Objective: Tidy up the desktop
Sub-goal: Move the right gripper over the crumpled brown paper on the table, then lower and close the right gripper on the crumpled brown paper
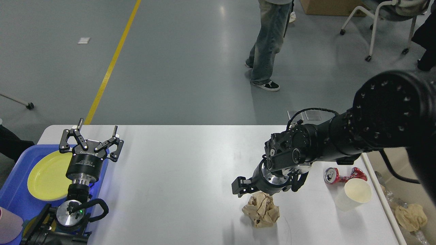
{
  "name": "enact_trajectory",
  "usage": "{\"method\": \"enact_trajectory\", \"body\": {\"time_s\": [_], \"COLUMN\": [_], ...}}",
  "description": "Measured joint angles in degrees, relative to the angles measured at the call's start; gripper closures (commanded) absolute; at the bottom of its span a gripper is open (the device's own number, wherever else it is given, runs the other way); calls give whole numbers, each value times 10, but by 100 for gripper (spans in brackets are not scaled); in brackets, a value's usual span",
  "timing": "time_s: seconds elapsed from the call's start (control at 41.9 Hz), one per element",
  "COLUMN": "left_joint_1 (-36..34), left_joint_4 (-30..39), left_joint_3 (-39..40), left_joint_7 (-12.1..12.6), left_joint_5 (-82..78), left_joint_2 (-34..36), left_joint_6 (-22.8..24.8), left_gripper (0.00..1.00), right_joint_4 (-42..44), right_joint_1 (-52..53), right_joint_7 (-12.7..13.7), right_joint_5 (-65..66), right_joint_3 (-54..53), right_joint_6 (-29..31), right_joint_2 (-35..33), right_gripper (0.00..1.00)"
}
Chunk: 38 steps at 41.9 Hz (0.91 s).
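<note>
The white desktop (177, 177) holds a crumpled brown paper ball (261, 211), a crushed red can (344, 175) and a white paper cup (354, 194) standing upright. My right gripper (268, 190) hangs low, just above the top of the paper ball. It is open, with one finger (239, 187) out to the left, and it holds nothing. My left gripper (91, 136) is open and empty at the desktop's left edge, next to the blue tray (13, 199).
A yellow plate (47, 177) lies in the blue tray. A beige bin (391, 207) at the right edge holds crumpled paper (410, 216). My right forearm crosses above the can. A person and a wheeled chair stand on the floor beyond the table.
</note>
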<state>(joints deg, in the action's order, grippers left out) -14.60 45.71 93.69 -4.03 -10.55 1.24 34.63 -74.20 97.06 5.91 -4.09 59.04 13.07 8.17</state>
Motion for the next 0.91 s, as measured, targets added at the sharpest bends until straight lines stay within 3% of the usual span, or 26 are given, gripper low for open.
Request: {"method": "enact_trajectory", "body": {"time_s": [0.263, 0.908], "left_joint_1": [0, 0], "left_joint_4": [0, 0], "left_joint_3": [0, 0], "left_joint_7": [1, 1], "left_joint_5": [0, 0], "left_joint_2": [0, 0], "left_joint_6": [0, 0], "left_gripper": [4, 4], "right_joint_4": [113, 128], "right_joint_1": [-118, -165], "right_joint_7": [21, 25], "right_joint_5": [5, 32], "right_joint_3": [13, 35], "right_joint_6": [-3, -14], "right_joint_2": [18, 20], "right_gripper": [3, 7]}}
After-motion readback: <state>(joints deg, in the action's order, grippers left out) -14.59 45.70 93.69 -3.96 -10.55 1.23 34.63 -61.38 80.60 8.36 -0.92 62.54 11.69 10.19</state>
